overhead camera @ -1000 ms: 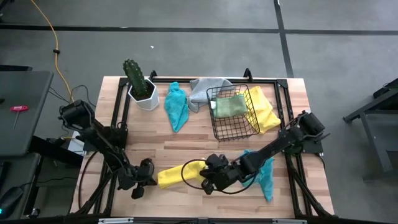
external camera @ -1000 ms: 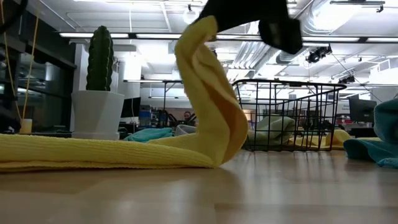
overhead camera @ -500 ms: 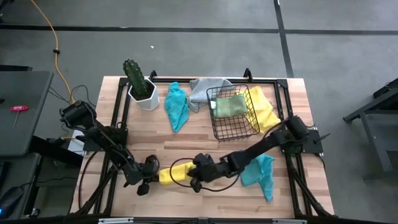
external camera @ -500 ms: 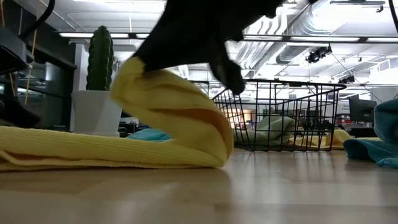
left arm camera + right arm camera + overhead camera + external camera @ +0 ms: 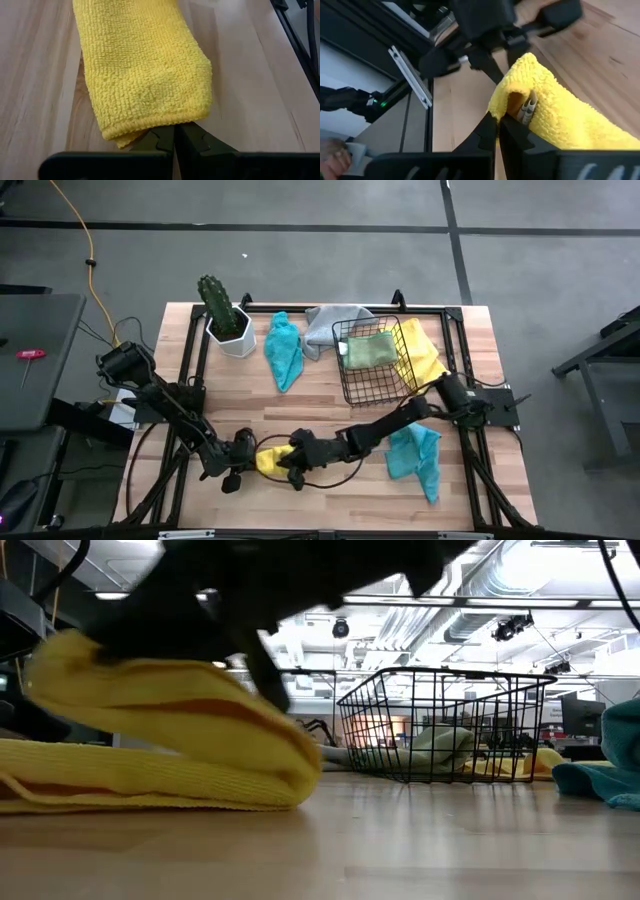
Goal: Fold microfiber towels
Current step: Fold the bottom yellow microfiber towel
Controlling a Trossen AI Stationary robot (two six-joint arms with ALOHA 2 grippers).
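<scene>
Two arms meet at the near edge of the table, seen from overhead, around seven o'clock of the table's centre. The right gripper (image 5: 293, 463) has swept leftward from where it was a second ago, dragging one end of the yellow towel (image 5: 270, 460) over itself until it nearly touches the left gripper (image 5: 238, 461), which has stayed pinned on the other end. The strip that lay long a moment back is now a short, doubled bundle. A teal towel (image 5: 416, 455) lies at four o'clock, uncovered since the right arm moved off it. Another teal towel (image 5: 284, 348), a grey towel (image 5: 330, 327), and a light green towel (image 5: 369, 350) inside the wire basket (image 5: 374, 388) sit at the far side, with a second yellow towel (image 5: 424, 360) under the basket's right edge and a cactus pot (image 5: 228, 320) at eleven o'clock.

From table height, the raised arch of cloth has dropped; the upper layer is still held above the lower one.

Left wrist view: the jaws are closed on the towel's hem.

Right wrist view: the fingers pinch the folded corner, closed tight on it, with the other arm just beyond.

By my reckoning this half-fold is almost laid; releasing looks like the next thing.
</scene>
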